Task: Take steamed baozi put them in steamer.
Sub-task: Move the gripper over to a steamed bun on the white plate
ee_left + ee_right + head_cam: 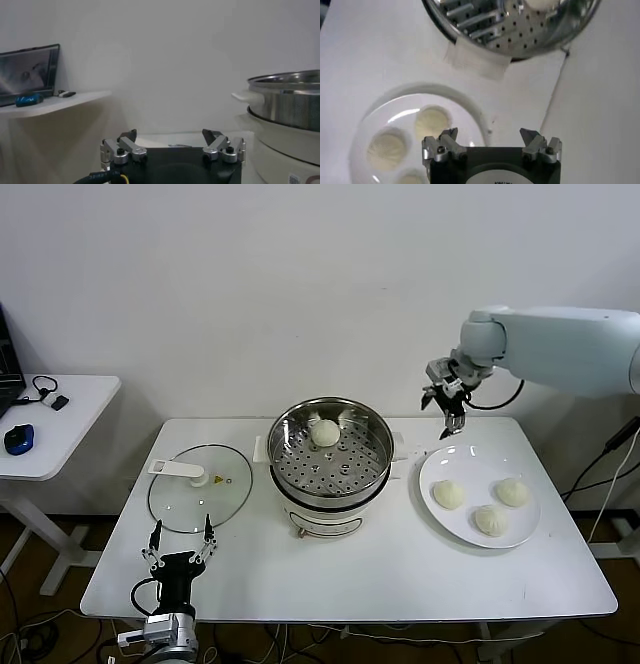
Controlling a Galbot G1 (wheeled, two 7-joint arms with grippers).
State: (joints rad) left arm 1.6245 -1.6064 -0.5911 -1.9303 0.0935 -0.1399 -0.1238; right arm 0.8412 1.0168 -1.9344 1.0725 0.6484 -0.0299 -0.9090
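One bun (324,432) sits in the steamer (330,456), on the holed tray toward the back; three buns are on the plate. Left to right:

- Left gripper (179,556) is parked well above the table's near-left edge, just in front of the glass lid (200,487). Fingers spread apart, nothing between them. Its wrist view catches the steamer wall (290,102) from the side and the side table with the laptop.
- Steamer is at table centre, lid off and lying flat to its left.
- Right gripper (448,406) hangs above the far edge of the plate (478,495), just right of the steamer. Fingers wide apart, empty.
- Plate holds three buns: nearest the steamer (448,495), front (490,520), right (512,492).

Key relation: plate buns lie below the right gripper and toward the robot. The bun nearest the steamer (432,121) is the closest to its fingers. Buns are round, so no long axis to line up. Right arm is clearly the nearer one, so I'd expect it to drop and come forward onto that bun.
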